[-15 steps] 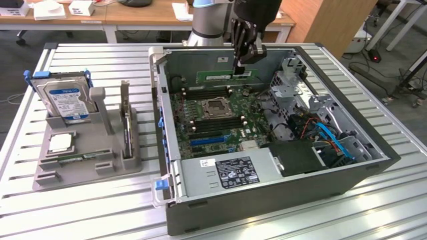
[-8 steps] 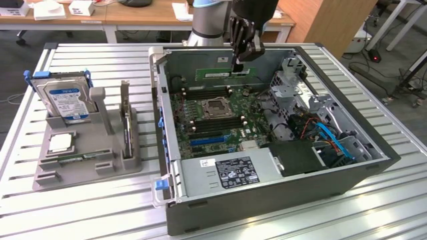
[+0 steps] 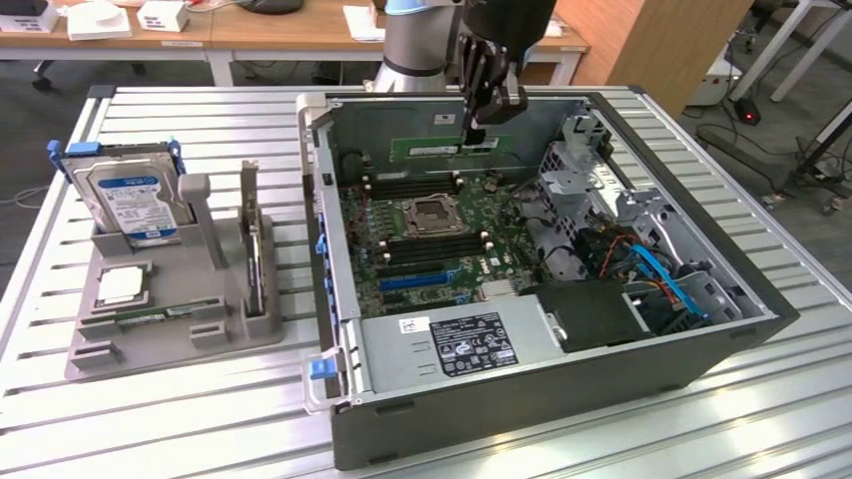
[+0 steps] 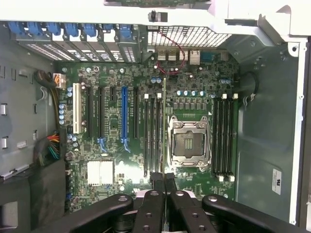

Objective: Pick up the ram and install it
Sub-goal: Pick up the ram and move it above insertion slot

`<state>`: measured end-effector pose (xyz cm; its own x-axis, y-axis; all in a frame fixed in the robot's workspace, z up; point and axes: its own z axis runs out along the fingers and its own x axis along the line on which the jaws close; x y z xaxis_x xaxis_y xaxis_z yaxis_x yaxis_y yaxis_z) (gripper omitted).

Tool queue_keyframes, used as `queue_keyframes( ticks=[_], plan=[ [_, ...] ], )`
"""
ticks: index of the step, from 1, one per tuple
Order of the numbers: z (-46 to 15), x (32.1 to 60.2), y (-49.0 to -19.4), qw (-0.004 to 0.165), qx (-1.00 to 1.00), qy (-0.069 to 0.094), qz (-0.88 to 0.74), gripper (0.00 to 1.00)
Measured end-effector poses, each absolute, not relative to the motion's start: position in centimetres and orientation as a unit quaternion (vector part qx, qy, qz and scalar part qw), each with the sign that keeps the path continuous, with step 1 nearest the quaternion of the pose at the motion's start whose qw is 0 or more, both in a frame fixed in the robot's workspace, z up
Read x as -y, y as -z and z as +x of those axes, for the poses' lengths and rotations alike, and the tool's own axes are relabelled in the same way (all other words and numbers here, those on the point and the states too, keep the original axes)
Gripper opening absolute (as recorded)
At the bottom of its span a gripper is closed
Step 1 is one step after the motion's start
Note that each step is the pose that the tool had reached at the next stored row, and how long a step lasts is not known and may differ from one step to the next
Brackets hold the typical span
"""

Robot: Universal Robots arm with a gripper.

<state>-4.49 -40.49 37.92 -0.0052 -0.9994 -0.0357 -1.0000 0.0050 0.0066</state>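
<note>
Holding the ram [image 3: 426,149] pinched in the closed claw [image 3: 473,133], edge-down above the motherboard [image 3: 426,215] inside the open case [image 3: 533,394], upper middle of the exterior view. Probably light, stiff, thin, brittle; best taken mid-length along the upper edge, clear of chips.

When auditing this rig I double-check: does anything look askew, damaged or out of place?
Nothing stands out. The claw is shut on the ram, holding it level above the open computer case; the hard drive stands upright in its grey holder.
</note>
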Motion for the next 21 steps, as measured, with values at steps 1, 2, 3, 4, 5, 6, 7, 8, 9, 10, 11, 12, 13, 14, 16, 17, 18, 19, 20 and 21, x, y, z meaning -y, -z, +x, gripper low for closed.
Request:
queue_keyframes(
  ticks=[1, 2, 3, 4, 5, 6, 7, 8, 9, 10, 11, 12, 13, 14, 16, 17, 18, 19, 20, 21],
  plan=[
    [-4.48, 40.49, -37.91, 0.010, -0.709, -0.015, -0.705, 0.11],
    [-4.48, 40.49, -37.92, 0.010, -0.709, -0.015, -0.705, 0.11],
    [-4.49, 40.49, -37.92, 0.010, -0.709, -0.015, -0.705, 0.11],
    [-4.49, 40.49, -37.92, 0.010, -0.709, -0.015, -0.705, 0.11],
    [-4.49, 40.49, -37.92, 0.010, -0.709, -0.015, -0.705, 0.11],
    [-4.48, 40.50, -37.91, 0.010, -0.709, -0.015, -0.705, 0.11],
    [-4.48, 40.53, -37.89, 0.010, -0.711, -0.015, -0.703, 0.11],
    [-4.48, 40.55, -37.88, 0.010, -0.712, -0.015, -0.702, 0.11],
    [-4.48, 40.56, -37.88, 0.010, -0.713, -0.015, -0.701, 0.11],
    [-4.49, 40.56, -37.87, 0.010, -0.715, -0.015, -0.699, 0.11],
    [-4.49, 40.57, -37.87, 0.010, -0.716, -0.015, -0.698, 0.11],
    [-4.48, 40.58, -37.87, 0.010, -0.716, -0.015, -0.698, 0.11],
    [-4.48, 40.58, -37.87, 0.010, -0.716, -0.015, -0.698, 0.11],
    [-4.48, 40.58, -37.87, 0.010, -0.716, -0.015, -0.698, 0.11],
    [-4.40, 40.59, -37.86, 0.010, -0.717, -0.015, -0.697, 0.11],
    [-4.35, 40.58, -37.85, 0.009, -0.717, -0.016, -0.697, 0.11],
    [-4.29, 40.58, -37.84, 0.008, -0.717, -0.017, -0.697, 0.11],
    [-4.23, 40.58, -37.85, 0.008, -0.718, -0.017, -0.696, 0.11],
    [-4.16, 40.58, -37.85, 0.007, -0.718, -0.018, -0.696, 0.11],
    [-4.09, 40.58, -37.85, 0.006, -0.718, -0.019, -0.696, 0.11]
  ],
)
